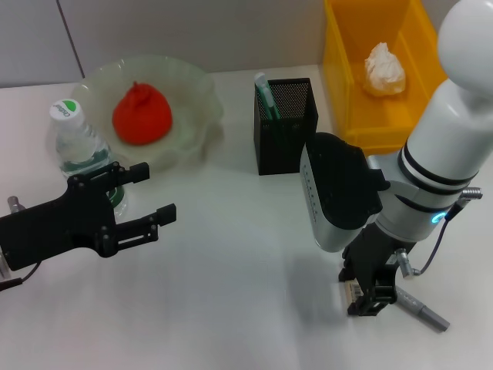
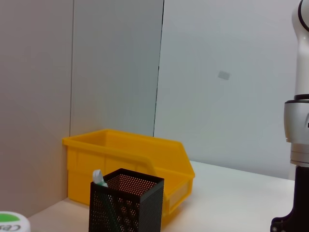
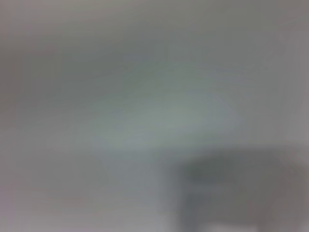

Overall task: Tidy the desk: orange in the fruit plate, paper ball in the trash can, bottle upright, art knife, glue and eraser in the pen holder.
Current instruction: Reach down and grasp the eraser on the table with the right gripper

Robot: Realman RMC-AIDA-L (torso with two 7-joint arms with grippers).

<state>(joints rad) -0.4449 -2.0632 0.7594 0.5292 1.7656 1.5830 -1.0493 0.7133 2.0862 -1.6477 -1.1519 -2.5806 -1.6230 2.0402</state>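
The right gripper (image 1: 368, 297) points down at the desk (image 1: 231, 308), its fingers around a small beige eraser (image 1: 352, 290) by a grey art knife (image 1: 420, 310); whether they grip it cannot be told. The left gripper (image 1: 154, 193) hovers with fingers spread just beside the upright bottle (image 1: 77, 142). The orange (image 1: 142, 114) sits in the fruit plate (image 1: 192, 92), the paper ball (image 1: 384, 69) in the yellow trash can (image 1: 347, 85). The black pen holder (image 1: 285, 127) holds a green-and-white tube (image 1: 266, 94).

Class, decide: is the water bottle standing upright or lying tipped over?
Upright: the bottle stands beside the fruit plate, cap on top, its base behind the left gripper.
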